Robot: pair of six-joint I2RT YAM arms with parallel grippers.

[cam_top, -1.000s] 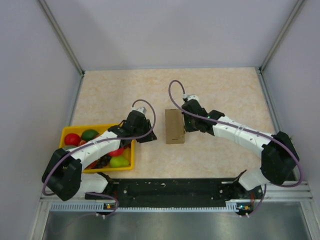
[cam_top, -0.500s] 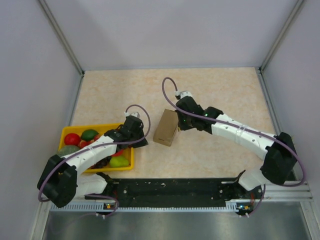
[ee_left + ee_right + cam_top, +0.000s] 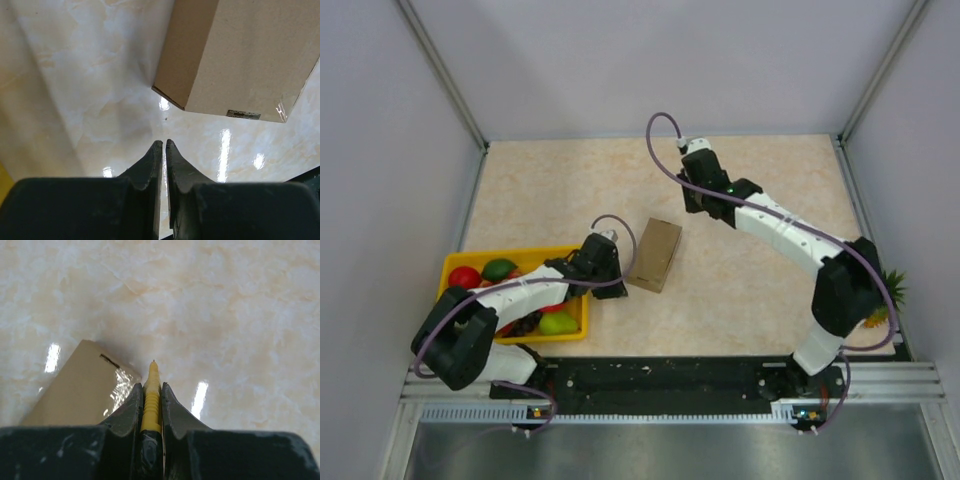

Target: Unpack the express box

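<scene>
The express box [image 3: 654, 254], plain brown cardboard with its lid closed, lies askew in the middle of the table. My left gripper [image 3: 617, 272] is just off its near-left side. In the left wrist view the gripper [image 3: 164, 143] is shut with nothing in it, and the box's corner [image 3: 235, 55] lies a short way ahead, not touched. My right gripper [image 3: 698, 192] is beyond the box, apart from it. It [image 3: 152, 385] is shut on a slim yellow tool [image 3: 151, 402] with a black handle. The tool's tip points at bare table beside the box's taped corner [image 3: 85, 385].
A yellow tray [image 3: 455, 262] with red and green fruit sits at the left, under my left arm. A spiky green and yellow item [image 3: 885, 292] shows at the right edge behind my right arm. Grey walls close in the table on three sides.
The box has been turned from square to slanted. My right gripper drew back from its right side toward the far end. My left gripper closed and moved up to the box's near-left corner.
</scene>
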